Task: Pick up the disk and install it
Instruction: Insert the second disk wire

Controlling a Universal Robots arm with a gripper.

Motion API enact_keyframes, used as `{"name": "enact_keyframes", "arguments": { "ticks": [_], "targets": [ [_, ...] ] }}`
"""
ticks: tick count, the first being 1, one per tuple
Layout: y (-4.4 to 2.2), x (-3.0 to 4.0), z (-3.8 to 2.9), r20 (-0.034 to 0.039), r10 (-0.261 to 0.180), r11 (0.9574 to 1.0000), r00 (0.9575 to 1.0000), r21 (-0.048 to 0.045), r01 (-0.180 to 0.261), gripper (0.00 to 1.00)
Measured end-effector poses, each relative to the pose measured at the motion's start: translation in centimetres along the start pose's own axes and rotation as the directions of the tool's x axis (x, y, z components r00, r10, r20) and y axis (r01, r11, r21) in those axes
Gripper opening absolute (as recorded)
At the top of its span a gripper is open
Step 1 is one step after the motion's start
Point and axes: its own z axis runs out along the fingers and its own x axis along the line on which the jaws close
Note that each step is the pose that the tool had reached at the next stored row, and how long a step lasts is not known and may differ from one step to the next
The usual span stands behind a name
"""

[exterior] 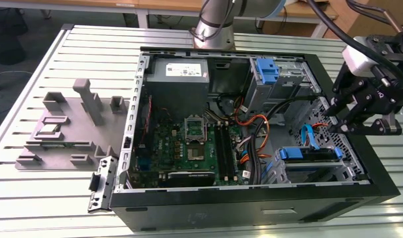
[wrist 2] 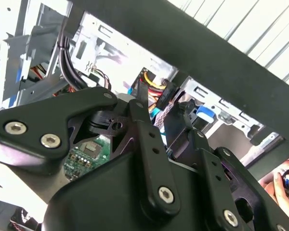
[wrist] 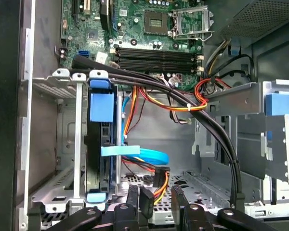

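Sitting in the drive cage (exterior: 333, 171) at the near corner of the open computer case (exterior: 254, 218), on the exterior view's right: the disk (exterior: 309, 154), dark body with a blue carrier frame, label face not visible. The gripper (exterior: 340, 121) hangs over the case's edge on that side, above the cage and clear of the disk. A grey power supply box (exterior: 180, 74) at the far edge carries a white sticker, its print too small to read. In the second wrist view, the case's black rim (wrist 2: 207, 53) crosses behind the gripper linkage. In the first wrist view, the disk (wrist: 101, 144) stands edge-on between cage rails; the fingers (wrist: 143, 202) are apart and empty, with open room beside orange and black cables (wrist: 183, 103).
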Motion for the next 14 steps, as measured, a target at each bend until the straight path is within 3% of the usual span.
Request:
{"name": "enact_keyframes", "arguments": {
  "ticks": [8,14],
  "targets": [
    [-0.46,-0.24,0.73,-0.0039,0.002,0.9999,1.0000,-0.0103,-0.002,0.41],
    [-0.47,-0.25,0.75,-0.0044,0.002,0.9999,1.0000,-0.0114,-0.002,0.41]
  ]
}}
